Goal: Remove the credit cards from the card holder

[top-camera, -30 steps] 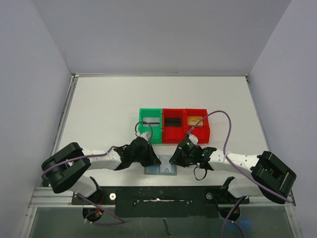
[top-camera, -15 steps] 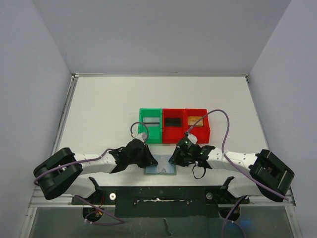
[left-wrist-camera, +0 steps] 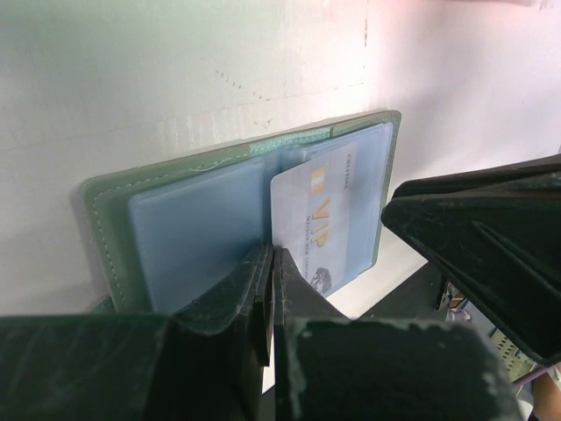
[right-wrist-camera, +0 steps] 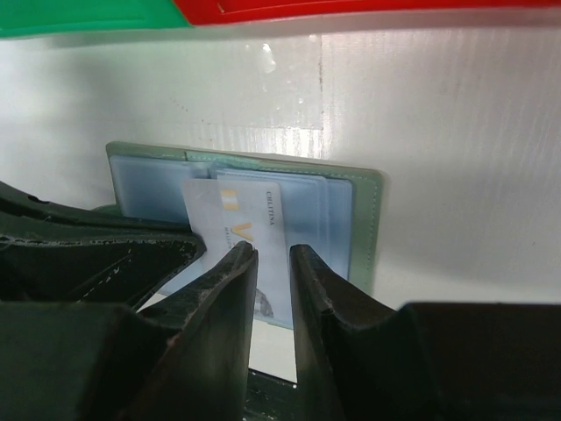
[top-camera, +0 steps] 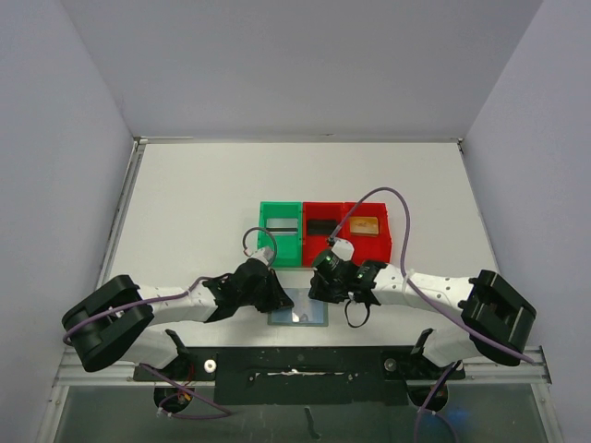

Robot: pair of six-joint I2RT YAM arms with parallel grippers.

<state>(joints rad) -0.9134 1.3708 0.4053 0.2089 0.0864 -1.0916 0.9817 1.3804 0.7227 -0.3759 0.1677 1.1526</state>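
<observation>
The card holder (top-camera: pixel 297 315) lies open and flat near the table's front edge, grey-green with pale blue pockets (left-wrist-camera: pixel 184 232) (right-wrist-camera: pixel 365 219). One of the credit cards (left-wrist-camera: pixel 322 219) (right-wrist-camera: pixel 250 215), pale with gold "VIP" print, sticks out askew from the right pocket toward the middle fold. My left gripper (top-camera: pixel 278 298) (left-wrist-camera: pixel 270 256) is shut, its tips pressing on the holder's middle fold beside the card. My right gripper (top-camera: pixel 319 293) (right-wrist-camera: pixel 273 254) hovers over the card's near end, jaws a narrow gap apart with nothing pinched between them.
Behind the holder stand a green bin (top-camera: pixel 281 233) and two red bins (top-camera: pixel 322 231) (top-camera: pixel 367 231); the right one holds a yellowish card. The table's front edge and a black rail (top-camera: pixel 295 360) lie just below the holder. A purple cable (top-camera: pixel 388 208) arcs over the bins.
My right gripper has risen slightly over the card holder and its jaws have parted slightly. The left arm shifted slightly and stays shut on the fold.
</observation>
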